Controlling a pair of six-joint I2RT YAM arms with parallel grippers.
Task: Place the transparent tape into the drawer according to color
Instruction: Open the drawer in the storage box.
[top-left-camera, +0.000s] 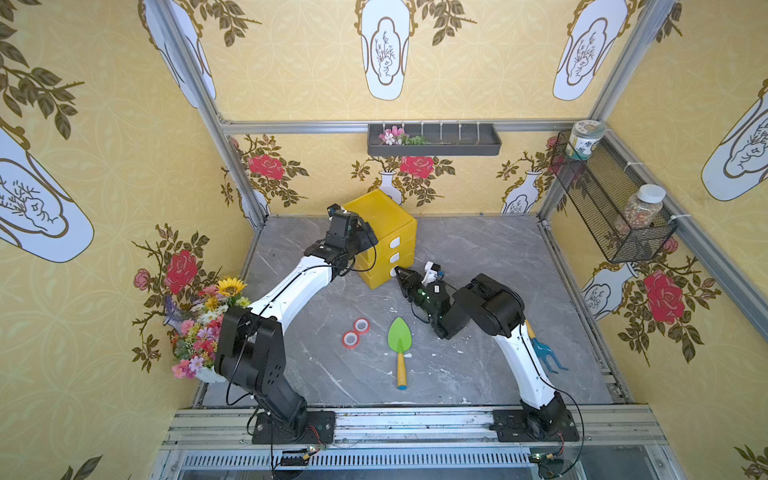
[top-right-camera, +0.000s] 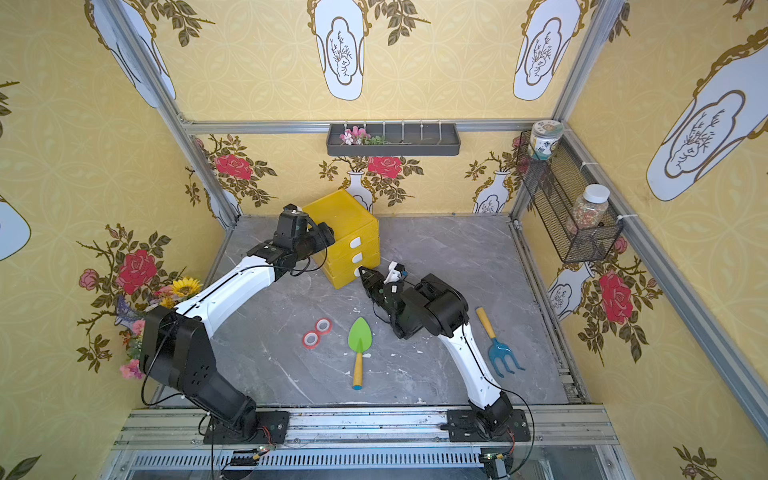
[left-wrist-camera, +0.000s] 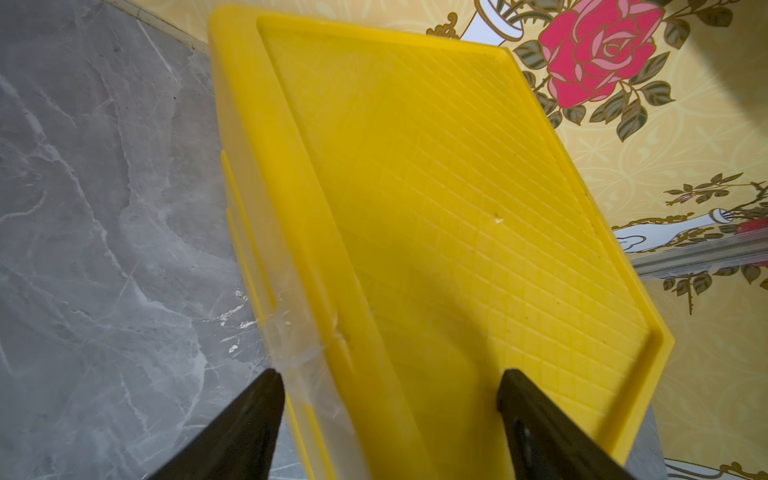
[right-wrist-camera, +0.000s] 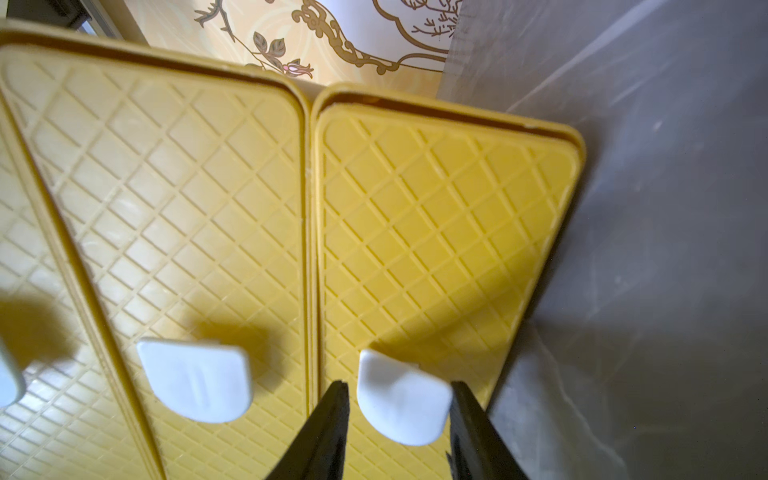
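- A yellow three-drawer cabinet (top-left-camera: 384, 226) stands on the grey table (top-left-camera: 478, 257). Each of its drawer fronts carries a white handle.
- The right gripper (top-left-camera: 395, 271) is at the cabinet's bottom drawer (right-wrist-camera: 436, 232), with its jaws closed onto that drawer's handle (right-wrist-camera: 401, 399). The right wrist view shows a black finger (right-wrist-camera: 328, 424) against each side of the white tab.
- In both top views the bottom drawer's front looks flush with the two above it.
- The left gripper (left-wrist-camera: 390, 374) hangs at the cabinet's top, at the corner nearest the left arm. Its jaws are spread wide and grip nothing. One finger (left-wrist-camera: 536, 415) is over the ribbed top panel and the other is past the cabinet's side edge. I cannot tell whether either touches the plastic.
- Two red tape rolls (top-left-camera: 356, 332) lie flat on the table, touching each other. They are well apart from the cabinet, out in front of it toward the robot's base.
- A green trowel (top-left-camera: 400, 337) lies about as far out from the cabinet, its blade tip pointing back toward the drawers.
- A blue hand fork (top-right-camera: 500, 353) lies well off from the cabinet, beyond the right arm.
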